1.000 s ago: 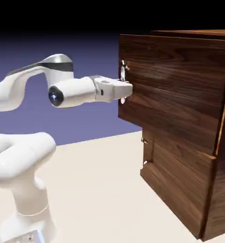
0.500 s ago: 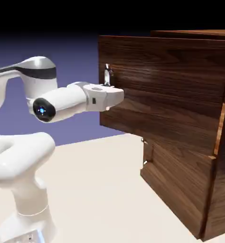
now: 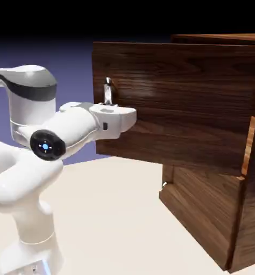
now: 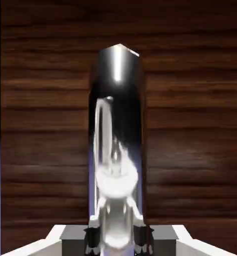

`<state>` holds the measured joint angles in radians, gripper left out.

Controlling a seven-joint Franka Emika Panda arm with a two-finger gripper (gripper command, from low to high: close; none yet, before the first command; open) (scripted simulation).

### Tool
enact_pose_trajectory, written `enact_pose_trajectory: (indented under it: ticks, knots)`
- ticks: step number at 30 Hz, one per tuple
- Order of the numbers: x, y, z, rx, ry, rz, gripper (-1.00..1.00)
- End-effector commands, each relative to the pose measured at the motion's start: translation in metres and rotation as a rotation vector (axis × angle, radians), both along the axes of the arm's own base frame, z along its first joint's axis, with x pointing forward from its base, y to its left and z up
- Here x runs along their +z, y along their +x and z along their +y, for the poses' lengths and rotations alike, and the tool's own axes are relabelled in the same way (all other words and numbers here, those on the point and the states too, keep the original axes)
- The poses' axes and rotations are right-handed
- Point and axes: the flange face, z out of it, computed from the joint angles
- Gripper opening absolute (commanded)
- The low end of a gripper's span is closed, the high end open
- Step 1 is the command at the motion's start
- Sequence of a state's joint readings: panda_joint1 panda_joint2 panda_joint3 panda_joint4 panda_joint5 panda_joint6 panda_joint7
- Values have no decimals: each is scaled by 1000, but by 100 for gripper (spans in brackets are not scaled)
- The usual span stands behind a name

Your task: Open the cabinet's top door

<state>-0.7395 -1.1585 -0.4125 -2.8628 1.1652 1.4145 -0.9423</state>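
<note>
The cabinet (image 3: 221,177) of dark walnut wood fills the exterior view's right. Its top door (image 3: 172,102) is swung well out from the cabinet body toward the exterior view's left. A thin silver bar handle (image 3: 108,90) stands upright near the door's free edge. My gripper (image 3: 124,114) is shut on that handle, low on the bar. In the hand view the shiny handle (image 4: 116,140) rises large between my two grey fingertips (image 4: 93,239), with the door's (image 4: 195,125) wood grain behind it.
Below the open door sits the shorter lower door panel (image 3: 202,207), closed, with its own small handle (image 3: 164,185). A pale tabletop (image 3: 113,225) stretches under the arm. My white arm's elbow (image 3: 46,144) bulges at the exterior view's left.
The top door has swung farther open toward the exterior view's left, and my gripper has moved left with the handle still in its grip. My arm has folded back.
</note>
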Motion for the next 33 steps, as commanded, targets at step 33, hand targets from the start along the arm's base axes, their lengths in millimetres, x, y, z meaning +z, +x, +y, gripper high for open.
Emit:
enact_pose_trajectory:
  ticks: [33]
  knots:
    - [0,-5,-236,598,1,0,-100]
